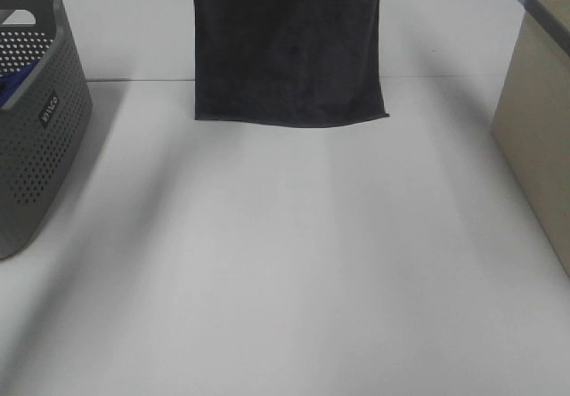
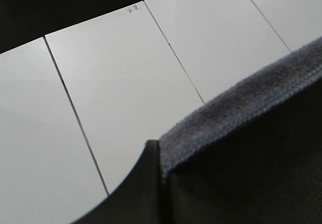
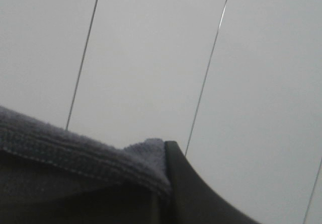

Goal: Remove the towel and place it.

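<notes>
The dark charcoal towel (image 1: 289, 49) hangs straight down in the middle of the exterior high view. Its top runs out of frame and its lower hem floats just above the white table (image 1: 285, 271). Neither gripper shows there. In the left wrist view my left gripper (image 2: 159, 156) is shut on one upper corner of the towel (image 2: 241, 116), and the fuzzy hem runs away from the dark fingers (image 2: 141, 189). In the right wrist view my right gripper (image 3: 163, 183) is shut on the other corner of the towel (image 3: 75, 153), which bunches against the fingers (image 3: 188, 194).
A grey perforated basket (image 1: 40, 138) stands at the left table edge with a blue cloth (image 1: 7, 89) inside. A beige box (image 1: 539, 138) stands at the right edge. Seams cross the ceiling panels above both wrists.
</notes>
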